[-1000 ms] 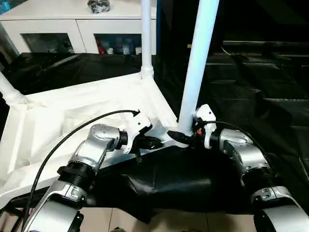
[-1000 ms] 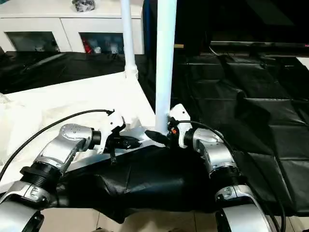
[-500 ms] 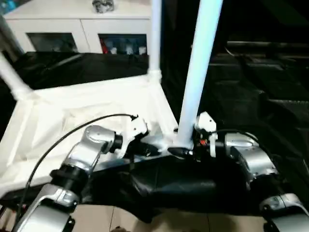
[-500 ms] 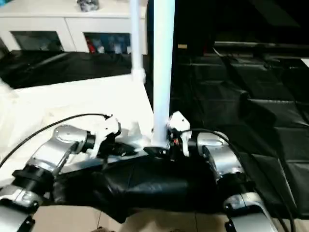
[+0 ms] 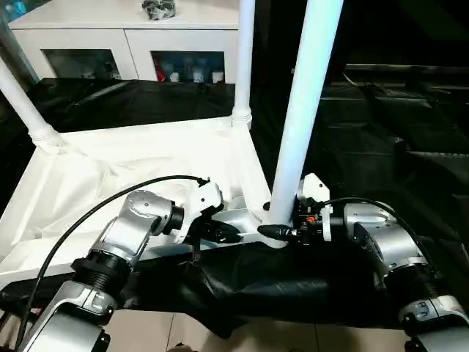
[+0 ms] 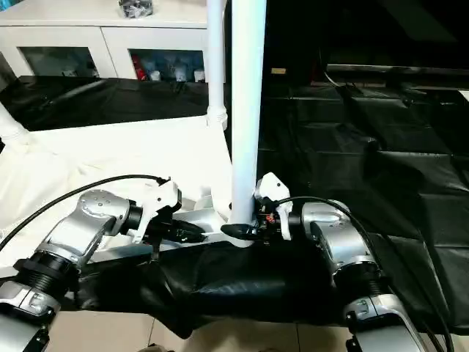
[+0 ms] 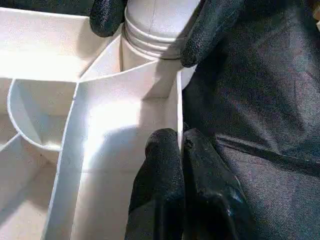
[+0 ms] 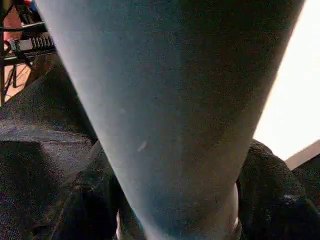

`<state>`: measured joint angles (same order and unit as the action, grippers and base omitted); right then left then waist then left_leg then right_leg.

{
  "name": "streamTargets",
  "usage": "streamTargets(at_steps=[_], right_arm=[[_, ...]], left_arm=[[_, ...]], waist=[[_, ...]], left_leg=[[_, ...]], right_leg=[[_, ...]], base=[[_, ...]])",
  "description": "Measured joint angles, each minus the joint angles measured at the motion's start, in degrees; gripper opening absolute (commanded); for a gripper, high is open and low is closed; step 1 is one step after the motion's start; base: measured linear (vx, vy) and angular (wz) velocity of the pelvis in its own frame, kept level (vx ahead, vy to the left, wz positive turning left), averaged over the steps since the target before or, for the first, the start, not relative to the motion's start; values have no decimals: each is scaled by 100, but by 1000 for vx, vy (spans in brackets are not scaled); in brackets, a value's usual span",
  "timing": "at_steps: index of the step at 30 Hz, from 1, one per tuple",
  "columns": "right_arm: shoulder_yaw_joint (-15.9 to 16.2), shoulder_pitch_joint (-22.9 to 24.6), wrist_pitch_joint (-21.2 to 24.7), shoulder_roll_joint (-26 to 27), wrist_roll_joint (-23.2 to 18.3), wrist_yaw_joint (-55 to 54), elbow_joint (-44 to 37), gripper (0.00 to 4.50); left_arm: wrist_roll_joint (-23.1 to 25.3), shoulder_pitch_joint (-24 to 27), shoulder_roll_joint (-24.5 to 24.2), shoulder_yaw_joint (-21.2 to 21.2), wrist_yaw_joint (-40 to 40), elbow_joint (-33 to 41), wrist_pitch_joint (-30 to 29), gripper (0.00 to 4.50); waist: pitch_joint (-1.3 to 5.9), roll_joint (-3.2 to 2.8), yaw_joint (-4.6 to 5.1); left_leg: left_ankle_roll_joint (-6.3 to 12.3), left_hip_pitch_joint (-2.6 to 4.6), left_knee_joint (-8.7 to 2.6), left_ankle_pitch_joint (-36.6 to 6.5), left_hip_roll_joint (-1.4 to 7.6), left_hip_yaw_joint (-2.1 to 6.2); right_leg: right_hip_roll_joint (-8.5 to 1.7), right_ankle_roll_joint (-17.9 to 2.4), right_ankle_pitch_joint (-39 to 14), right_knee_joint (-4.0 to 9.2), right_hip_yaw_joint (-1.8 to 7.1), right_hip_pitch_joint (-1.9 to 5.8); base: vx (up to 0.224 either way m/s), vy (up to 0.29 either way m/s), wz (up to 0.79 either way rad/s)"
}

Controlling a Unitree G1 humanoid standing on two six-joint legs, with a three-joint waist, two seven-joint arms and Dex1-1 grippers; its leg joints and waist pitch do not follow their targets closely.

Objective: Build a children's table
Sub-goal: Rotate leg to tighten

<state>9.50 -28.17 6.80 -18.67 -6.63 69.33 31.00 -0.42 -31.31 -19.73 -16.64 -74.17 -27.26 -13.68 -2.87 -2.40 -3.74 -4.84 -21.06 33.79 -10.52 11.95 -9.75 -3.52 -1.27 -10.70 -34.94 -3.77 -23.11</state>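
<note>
White plastic fills the left half of our head view: the tabletop [image 5: 139,158] lies underside up on black sheeting [image 5: 381,147], three legs standing in its corner sockets. We read no writing or brand on it. Our left gripper [image 7: 182,150] is pinched closed on the tabletop's rim wall at the near corner. Our right gripper [image 5: 275,232] clasps the base of the nearest leg [image 5: 304,110], a finger either side. From one to four o'clock the sheeting lies bare.

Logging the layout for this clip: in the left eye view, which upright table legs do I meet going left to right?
Far-left corner leg → far-right corner leg → near leg, which the right gripper holds at its base.
</note>
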Motion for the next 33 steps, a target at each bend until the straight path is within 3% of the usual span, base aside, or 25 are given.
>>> streamTargets(at_steps=[5, 9, 13, 17, 18, 19, 24, 27, 33], right_arm=[[-102, 76, 43, 105, 32, -359, -44, 263], [-427, -196, 12, 567, 222, -1773, 496, 262], [-893, -770, 45, 1160, 334, -3742, 1358, 262], [-970, -1016, 7, 1342, 399, -4528, 1684, 262], [-971, -1031, -79, 1364, 406, -4561, 1741, 262], [-995, -1036, -138, 1379, 400, -4557, 1776, 317], [-1067, -1076, -235, 1398, 385, -4296, 1879, 368], [-1058, -1098, -344, 1397, 391, -4092, 1973, 376], [-630, -928, -541, 1030, 413, -2875, 1765, 440]], left_arm=[[19, 19, 85, 78, 251, -39, -10, 0], [141, -147, 464, 322, 1206, -372, -160, 0], [284, -524, 1121, 529, 2462, -884, -417, 0], [292, -585, 1361, 557, 2889, -966, -461, 0], [295, -585, 1362, 554, 2887, -967, -461, 0], [308, -585, 1358, 551, 2852, -965, -444, 0], [370, -572, 1240, 482, 2679, -960, -231, 0], [372, -536, 1141, 414, 2537, -933, -92, 0], [359, -396, 745, 307, 1891, -724, 149, 0]], waist=[[1, 1, 5], [3, 5, 82], [2, 4, 196], [6, 0, 218], [9, -5, 213], [10, -7, 209], [9, -5, 227], [9, -5, 216], [6, -7, 184]], left_leg=[[0, 4, 2, 0, 0, 0], [-1, 21, 9, 1, -3, 4], [-2, 29, 19, 1, -8, 6], [-2, 12, 12, 1, -7, 6], [-2, 12, 5, 1, -6, 5], [-2, 11, -2, 1, -5, 5], [-2, 5, -5, 0, 0, 5], [-2, 5, -8, 0, 1, 4], [-1, 7, -2, 1, 1, 3]], right_leg=[[0, 0, 0, -2, 0, 4], [-1, 9, 5, -2, 9, 16], [-8, 25, 2, 3, 13, 20], [-7, 16, 9, 2, 10, 21], [-6, 7, 14, 1, 8, 19], [-6, 9, 13, 1, 7, 18], [1, 10, 12, 2, 7, 8], [1, 9, 12, 2, 6, 4], [0, 8, 13, 2, 3, 0]], base=[[0, 0, 0], [0, 0, 0], [0, 0, 0], [0, 0, 0], [0, 0, 0], [0, 0, 0], [0, 0, 0], [0, 0, 0], [0, 0, 0]])
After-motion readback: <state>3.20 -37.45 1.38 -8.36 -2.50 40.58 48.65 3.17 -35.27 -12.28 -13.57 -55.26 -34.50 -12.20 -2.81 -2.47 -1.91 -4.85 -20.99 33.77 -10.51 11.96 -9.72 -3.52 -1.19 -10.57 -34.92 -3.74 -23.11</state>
